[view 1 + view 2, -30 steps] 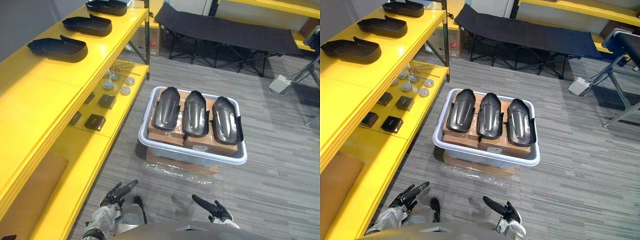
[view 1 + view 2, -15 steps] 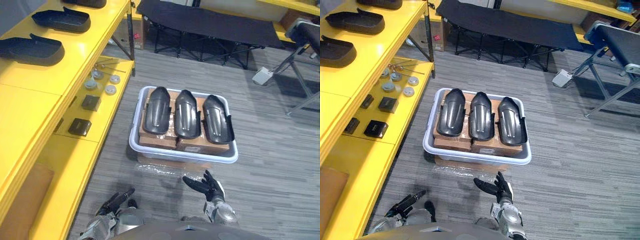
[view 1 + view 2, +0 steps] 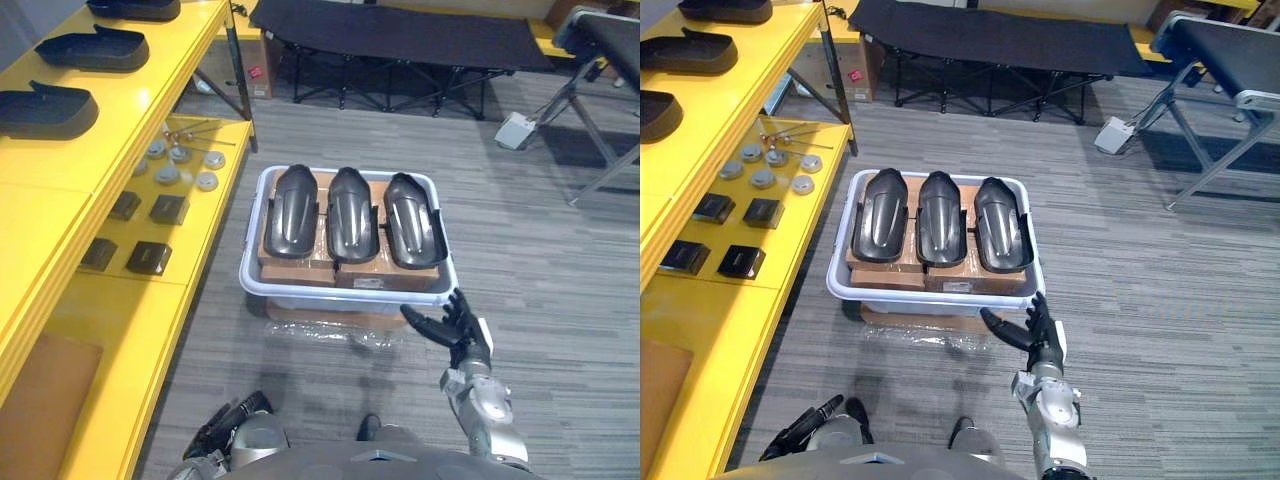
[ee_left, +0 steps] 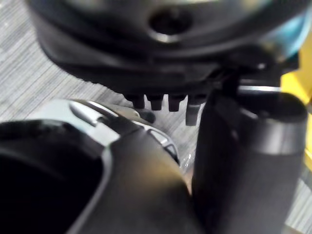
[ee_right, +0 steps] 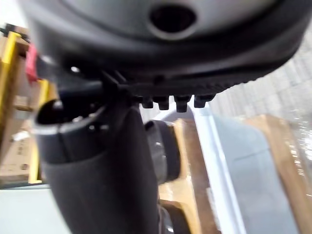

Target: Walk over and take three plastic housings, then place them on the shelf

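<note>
- Plastic housings (image 3: pixel 351 212): three dark, glossy shells lie side by side, lengthwise, on top of cardboard boxes (image 3: pixel 300 271). The boxes are packed in a pale grey tub (image 3: pixel 345 295) that stands on the grey carpeted floor.
- Neither hand holds or touches a housing in the tub.
- Right hand (image 3: pixel 458 326): raised just in front of the tub's near right corner, fingers straight and spread, thumb out, holding nothing. The thumb tip is close to the rim; contact cannot be confirmed.
- Left hand (image 3: pixel 805 428): low at the robot's left side, well apart from the tub, fingers loosely extended, empty.
- Yellow shelf (image 3: pixel 60 180): runs along the left of the tub. Its top level carries three shelved housings (image 3: pixel 45 108), dark ones of the same kind, set in a row.
- The shelf's lower level holds round metal discs (image 3: pixel 180 165) and small black blocks (image 3: pixel 148 256).
- Clear plastic film (image 3: pixel 320 331) lies wrinkled on the floor under the tub's near edge.
- A black folding cot (image 3: pixel 400 35) stands behind the tub, with a small white box (image 3: pixel 516 130) on the floor to its right.
</note>
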### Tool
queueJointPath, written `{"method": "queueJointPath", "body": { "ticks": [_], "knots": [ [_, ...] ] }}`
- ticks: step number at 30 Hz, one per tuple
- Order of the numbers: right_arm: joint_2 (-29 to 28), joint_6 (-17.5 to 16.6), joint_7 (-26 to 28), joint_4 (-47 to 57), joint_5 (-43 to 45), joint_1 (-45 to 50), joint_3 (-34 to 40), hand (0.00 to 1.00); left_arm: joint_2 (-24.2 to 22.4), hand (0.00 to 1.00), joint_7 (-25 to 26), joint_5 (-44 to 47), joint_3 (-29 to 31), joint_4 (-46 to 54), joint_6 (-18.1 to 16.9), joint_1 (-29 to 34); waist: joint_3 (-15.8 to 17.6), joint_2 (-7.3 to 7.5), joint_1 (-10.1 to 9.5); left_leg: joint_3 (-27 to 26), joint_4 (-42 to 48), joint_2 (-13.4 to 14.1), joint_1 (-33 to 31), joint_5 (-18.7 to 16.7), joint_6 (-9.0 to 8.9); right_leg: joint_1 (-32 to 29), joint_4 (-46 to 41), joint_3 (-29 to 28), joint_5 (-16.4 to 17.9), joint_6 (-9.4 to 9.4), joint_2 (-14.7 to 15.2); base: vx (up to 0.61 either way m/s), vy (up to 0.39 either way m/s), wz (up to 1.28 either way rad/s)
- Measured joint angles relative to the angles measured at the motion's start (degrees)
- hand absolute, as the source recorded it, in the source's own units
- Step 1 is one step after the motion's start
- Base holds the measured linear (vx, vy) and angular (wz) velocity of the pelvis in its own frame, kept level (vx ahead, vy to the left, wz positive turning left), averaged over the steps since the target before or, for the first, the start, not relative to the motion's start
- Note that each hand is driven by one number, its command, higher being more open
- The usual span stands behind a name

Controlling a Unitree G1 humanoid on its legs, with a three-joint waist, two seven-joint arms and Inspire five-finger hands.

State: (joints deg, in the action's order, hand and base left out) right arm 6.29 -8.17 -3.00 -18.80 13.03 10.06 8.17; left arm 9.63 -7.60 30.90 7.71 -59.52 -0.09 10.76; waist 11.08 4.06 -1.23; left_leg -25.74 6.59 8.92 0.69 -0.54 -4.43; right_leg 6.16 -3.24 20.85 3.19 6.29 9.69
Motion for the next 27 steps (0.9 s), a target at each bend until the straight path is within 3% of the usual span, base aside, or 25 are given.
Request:
{"method": "queueJointPath", "body": {
  "ticks": [5,8,11,15,17,20,27],
  "knots": [
    [2.98,-0.11,0.51,2.09,3.68,-2.83,5.74,1.0,0.16,1.0,-0.24,-2.25,-0.1,1.55,1.49,-0.01,0.61,-0.74,0.96,1.06,0.53,-0.44,-0.76,-0.87,1.3,-5.41,-11.22,-1.5,-0.09,-0.12,3.04,-0.02,0.108,0.09],
    [3.07,-0.04,-0.32,3.2,4.12,-4.75,7.76,1.0,0.13,1.0,-0.11,-2.15,-0.04,2.66,1.53,0.01,0.92,-1.19,1.2,2.59,3.17,-0.62,-3.42,-2.16,2.28,-4.72,-7.59,-1.5,-3.04,0.47,2.59,-0.04,0.082,0.21],
    [4.34,1.63,-0.83,3.57,3.98,-6.6,8.21,1.0,0.03,1.0,-0.12,-2.06,0.68,3.5,1.71,0.52,1.19,-1.19,-0.34,2.67,3.37,-0.85,-4.27,-2.09,2.52,-3.07,-3.03,-0.47,-5.17,0.41,2.1,-0.08,0.078,0.02],
    [10.23,2.88,-3.42,-1.58,4.15,-13.93,8.92,1.0,-0.97,1.0,-0.14,-2.0,2.48,3.91,1.18,0.94,1.71,-1.58,-0.48,4.28,5.23,-1.14,-6.81,-2.54,2.28,-2.84,-1.01,1.31,-4.61,-0.14,2.11,-0.1,0.004,0.17],
    [14.91,4.0,-7.21,-9.47,4.31,-23.12,11.56,1.0,-1.13,1.0,-0.72,-2.0,2.47,5.01,-0.15,-0.22,4.32,-2.04,-0.63,5.75,8.18,-0.81,-11.46,-2.4,2.39,-4.92,-0.63,2.8,-2.48,0.16,2.25,-0.17,-0.028,0.21],
    [20.95,5.17,-10.71,-17.89,6.65,-29.85,12.62,1.0,-1.21,1.0,-2.05,-1.82,2.41,6.08,-1.05,-2.1,8.4,-3.42,-1.52,7.75,7.59,-0.45,-14.75,0.44,2.64,-7.85,-1.73,4.38,-2.25,0.05,1.75,-0.16,0.005,0.27],
    [28.21,5.49,-14.12,-28.25,8.2,-41.7,12.53,1.0,-0.75,1.0,-3.09,0.35,1.52,7.34,-2.11,-4.8,13.75,-3.74,-2.09,9.7,4.86,-1.34,-18.61,4.19,4.39,-11.27,-1.61,6.3,-4.39,-0.46,1.54,-0.03,0.006,0.16]
  ]
}}
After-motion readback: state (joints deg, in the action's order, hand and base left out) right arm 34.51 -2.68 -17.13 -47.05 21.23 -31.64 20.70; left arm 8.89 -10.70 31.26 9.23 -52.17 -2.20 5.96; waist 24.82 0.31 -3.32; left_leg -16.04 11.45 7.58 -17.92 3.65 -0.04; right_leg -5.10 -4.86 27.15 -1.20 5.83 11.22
